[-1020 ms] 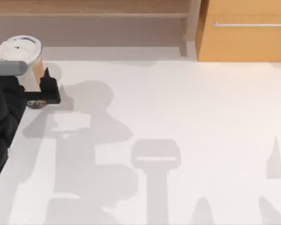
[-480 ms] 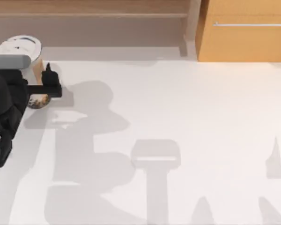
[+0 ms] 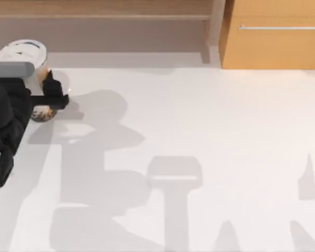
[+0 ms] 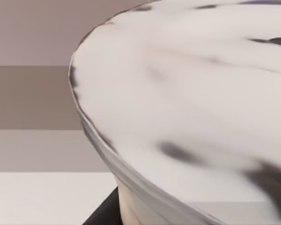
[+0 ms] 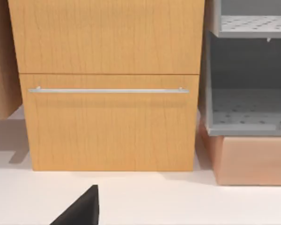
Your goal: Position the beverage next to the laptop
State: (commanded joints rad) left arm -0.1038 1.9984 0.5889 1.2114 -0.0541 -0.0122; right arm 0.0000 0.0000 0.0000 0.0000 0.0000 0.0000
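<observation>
The beverage [image 3: 22,52] stands at the table's far left back corner, a tall cup with a white domed lid and dark pearls at its base. My left gripper [image 3: 42,89] is shut on the cup's side below the lid; one black finger [image 3: 53,86] presses against it and the other is hidden under the arm. The left wrist view looks at the white lid [image 4: 192,93] from very close. The laptop is out of view. In the right wrist view one dark fingertip [image 5: 82,208] of my right gripper shows above the table near the cabinet.
An orange wooden cabinet [image 3: 275,34] with a metal handle [image 5: 107,89] stands at the back right, with a grey perforated shelf unit [image 5: 246,108] beside it. A low wooden shelf [image 3: 100,16] runs along the back. The white table [image 3: 199,131] carries arm shadows.
The left gripper's visible finger has moved in against the cup's side, and the arm has drawn slightly toward the back. The cup has stayed in place.
</observation>
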